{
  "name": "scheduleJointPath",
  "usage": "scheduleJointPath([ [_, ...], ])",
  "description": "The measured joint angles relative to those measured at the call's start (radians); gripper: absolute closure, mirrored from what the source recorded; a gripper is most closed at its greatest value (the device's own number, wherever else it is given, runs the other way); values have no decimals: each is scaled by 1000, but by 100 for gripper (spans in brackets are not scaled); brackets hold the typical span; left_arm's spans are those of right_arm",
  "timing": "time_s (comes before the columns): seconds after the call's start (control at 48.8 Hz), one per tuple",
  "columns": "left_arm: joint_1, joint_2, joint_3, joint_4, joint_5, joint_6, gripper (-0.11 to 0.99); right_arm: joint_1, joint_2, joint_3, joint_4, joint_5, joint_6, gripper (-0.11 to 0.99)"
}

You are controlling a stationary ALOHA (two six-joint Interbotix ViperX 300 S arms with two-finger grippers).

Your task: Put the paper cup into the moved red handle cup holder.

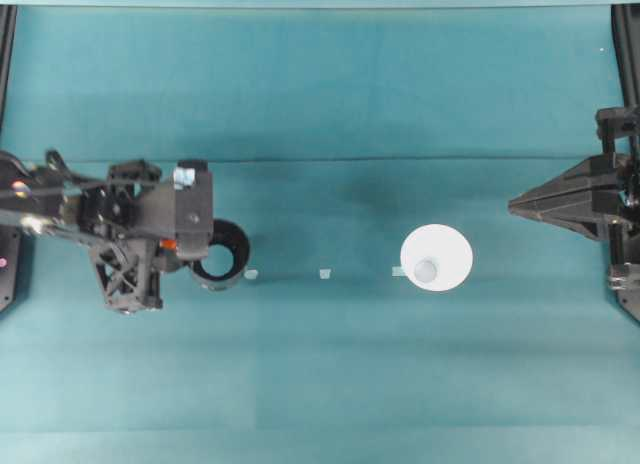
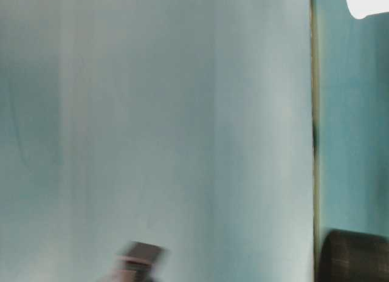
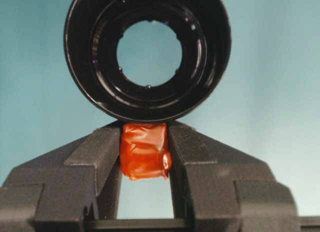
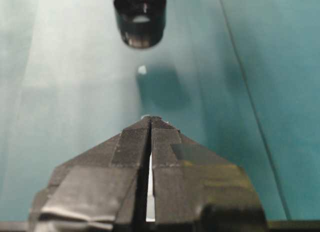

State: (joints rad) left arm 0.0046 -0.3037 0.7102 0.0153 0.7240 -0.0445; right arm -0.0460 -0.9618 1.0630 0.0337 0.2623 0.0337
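Overhead: left gripper [image 1: 178, 246] clamped on the red-orange tab of the red handle cup holder [image 1: 222, 254], holder held above the teal tabletop [image 1: 330, 364] at left; paper cup [image 1: 437, 259] upright, open end up, right of centre, well apart from holder; three small pale markers [image 1: 323, 274] in a row between the two; right gripper [image 1: 520, 205] parked at the right edge, tips together, nothing held, near the cup but not touching. Table-level: mostly blurred pale backdrop; white edge of paper cup [image 2: 368, 2] visible against the tabletop, dark blurred shape at one corner, not identifiable. Left wrist: fingers [image 3: 100, 152] pinching the handle tab [image 3: 145, 151] from both sides, black ring of the holder [image 3: 147, 54] just beyond, open through the middle, tabletop showing through. Right wrist: right gripper [image 4: 150, 123] closed, only a thin slit between pads, holder [image 4: 140, 18] far ahead, one small marker [image 4: 142, 69] on the cloth in between. Judged step: holder placement, left arm holding it by the tab; cup not yet picked. Next likely calls for releasing the tab, opening the right gripper, grasping the upright cup, carrying it across and lowering into the ring.
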Motion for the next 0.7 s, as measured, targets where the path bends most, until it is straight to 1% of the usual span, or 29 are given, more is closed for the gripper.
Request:
scheduleJointPath([
  [0.021, 2, -6, -11, 0, 11, 5, 59, 0, 0, 2, 2, 0, 2, 97],
  [0.144, 2, -28, -61, 2, 54, 20, 59, 0, 0, 0, 0, 0, 2, 97],
  [0.287, 2, -18, -110, 0, 75, 23, 59, 0, -2, 0, 2, 3, 0, 97],
  [0.349, 0, -2, -127, 2, 78, 28, 59, 0, -2, 0, 2, 6, 2, 97],
  [0.39, 2, 15, -143, 2, 78, 34, 59, 0, 0, 0, 0, 11, 2, 97],
  [0.41, 0, 23, -149, 0, 78, 37, 59, 2, -2, 0, 2, 11, 0, 97],
  [0.513, 0, 64, -192, 2, 78, 55, 59, 2, -2, 0, 0, 11, 2, 97],
  [0.554, 2, 83, -209, 2, 78, 60, 59, 0, -2, 0, 2, 11, 2, 97],
  [0.697, 0, 156, -279, 2, 64, 64, 59, 0, -3, 0, 0, 14, 0, 97],
])
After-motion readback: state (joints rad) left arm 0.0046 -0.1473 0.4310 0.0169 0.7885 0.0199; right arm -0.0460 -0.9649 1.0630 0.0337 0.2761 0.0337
